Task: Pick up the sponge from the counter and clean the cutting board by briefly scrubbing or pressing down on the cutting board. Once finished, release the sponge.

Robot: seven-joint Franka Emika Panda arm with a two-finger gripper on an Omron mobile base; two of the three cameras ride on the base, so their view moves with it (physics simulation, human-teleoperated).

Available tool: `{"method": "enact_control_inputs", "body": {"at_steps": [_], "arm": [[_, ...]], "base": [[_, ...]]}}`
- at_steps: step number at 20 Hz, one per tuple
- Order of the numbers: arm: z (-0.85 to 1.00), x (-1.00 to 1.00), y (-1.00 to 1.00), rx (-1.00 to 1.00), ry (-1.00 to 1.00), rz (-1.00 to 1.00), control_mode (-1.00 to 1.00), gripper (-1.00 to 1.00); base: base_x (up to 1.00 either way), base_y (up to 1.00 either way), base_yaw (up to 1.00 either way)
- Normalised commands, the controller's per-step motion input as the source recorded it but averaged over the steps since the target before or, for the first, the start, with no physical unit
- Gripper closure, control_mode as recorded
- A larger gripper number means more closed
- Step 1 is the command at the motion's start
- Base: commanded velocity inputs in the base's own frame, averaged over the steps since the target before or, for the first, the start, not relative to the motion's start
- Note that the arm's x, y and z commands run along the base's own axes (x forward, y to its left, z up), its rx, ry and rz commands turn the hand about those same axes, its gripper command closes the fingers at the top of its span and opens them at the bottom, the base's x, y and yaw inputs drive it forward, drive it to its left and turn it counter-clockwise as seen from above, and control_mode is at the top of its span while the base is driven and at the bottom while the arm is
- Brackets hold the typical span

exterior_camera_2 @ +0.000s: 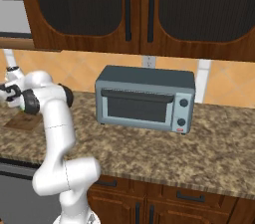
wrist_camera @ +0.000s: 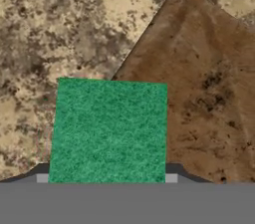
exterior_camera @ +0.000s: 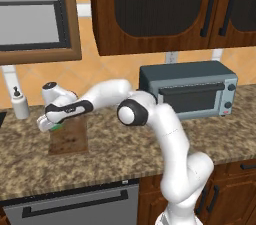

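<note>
Granite counter [exterior_camera: 150,149] under me, wooden cutting board [wrist_camera: 209,88] flat on it, stiff, won't shift much. My claw [exterior_camera: 48,125] pinches the sponge [wrist_camera: 108,131] by its side faces, held over the board's edge (partly over bare counter). Sponge looks light, soft, squashy; I'd grip mid-sides, not corners.

Rough green sponge [wrist_camera: 108,131], speckled wood cutting board [wrist_camera: 199,83]

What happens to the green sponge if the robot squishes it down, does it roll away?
Probably not: the sponge looks like a flat-sided block, so it should sit rather than roll. Its fuzzy green top suggests it is soft, light, and likely grips the cutting board.
</note>
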Motion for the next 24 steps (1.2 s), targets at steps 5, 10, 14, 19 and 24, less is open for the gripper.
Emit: {"method": "enact_control_inputs", "body": {"at_steps": [5,10,14,19,24], "arm": [[0.0,0.9,0.0,-0.04,0.03,-0.1,-1.0,1.0],[-0.04,0.33,-0.08,0.03,0.07,-0.05,-1.0,1.0],[-0.1,-0.05,-0.26,0.03,0.02,0.0,-1.0,1.0],[-0.04,-0.25,-0.29,0.01,0.0,0.0,-1.0,1.0],[-0.34,-0.51,-0.07,0.0,0.0,0.0,-1.0,1.0]], "base": [[0.0,0.0,0.0],[0.0,0.0,0.0],[0.0,0.0,0.0],[0.0,0.0,0.0],[0.0,0.0,0.0]]}}
